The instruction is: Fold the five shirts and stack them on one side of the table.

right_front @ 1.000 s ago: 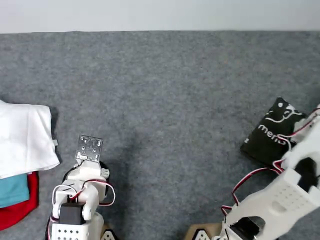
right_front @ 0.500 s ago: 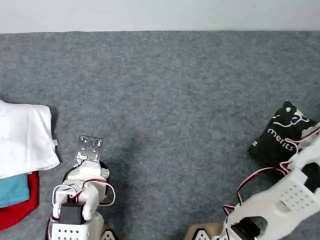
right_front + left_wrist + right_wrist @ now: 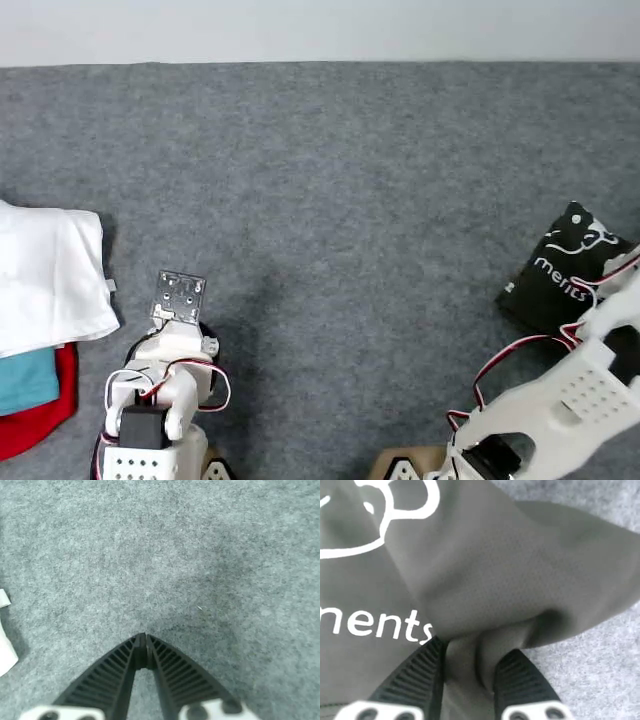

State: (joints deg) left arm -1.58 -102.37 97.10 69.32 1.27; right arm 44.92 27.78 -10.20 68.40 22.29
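After the right gripper [image 3: 469, 655], clamped on a fold of the black shirt [image 3: 565, 275], drags it toward the frame's right edge, motion halts; the left gripper [image 3: 145, 647] rests closed and empty, with folding pending.

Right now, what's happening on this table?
The right arm's jaws are shut on a fold of the black shirt, near the table's right edge. The left arm's jaws are shut on nothing, over the bare grey mat near the front. At the left edge lies a pile: a white shirt on top, with a teal shirt and a red shirt showing beneath it. The black shirt is not yet on that pile.
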